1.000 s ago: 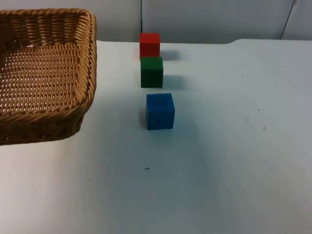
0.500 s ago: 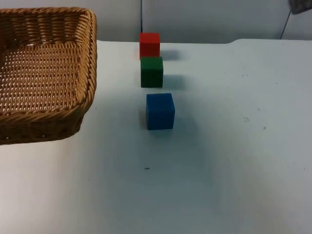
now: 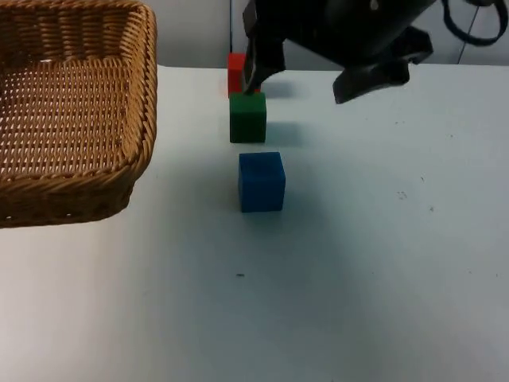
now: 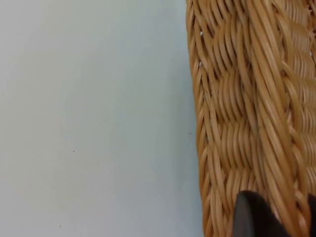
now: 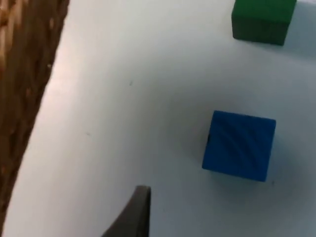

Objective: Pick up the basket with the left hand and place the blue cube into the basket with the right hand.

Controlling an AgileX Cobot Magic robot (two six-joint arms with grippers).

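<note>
The wicker basket (image 3: 71, 111) is at the table's left, and its woven wall (image 4: 237, 123) runs close past the left wrist camera. My left gripper (image 4: 282, 219) is shut on the basket's rim, one black fingertip (image 4: 249, 217) on each side of it. The blue cube (image 3: 262, 181) rests on the table near the middle, with free table around it. My right gripper (image 3: 306, 83) hangs open above the far cubes, behind the blue cube. In the right wrist view the blue cube (image 5: 239, 145) lies ahead of one dark fingertip (image 5: 132, 212) and apart from it.
A green cube (image 3: 247, 118) stands just behind the blue one, and a red cube (image 3: 235, 73) behind that is partly covered by the right gripper. The green cube (image 5: 264, 19) and the basket's wall (image 5: 24, 74) flank the blue cube in the right wrist view.
The right arm has swung in from the upper right and now hangs over the red and green cubes. The basket has shifted slightly up in the picture. No cube has moved.
</note>
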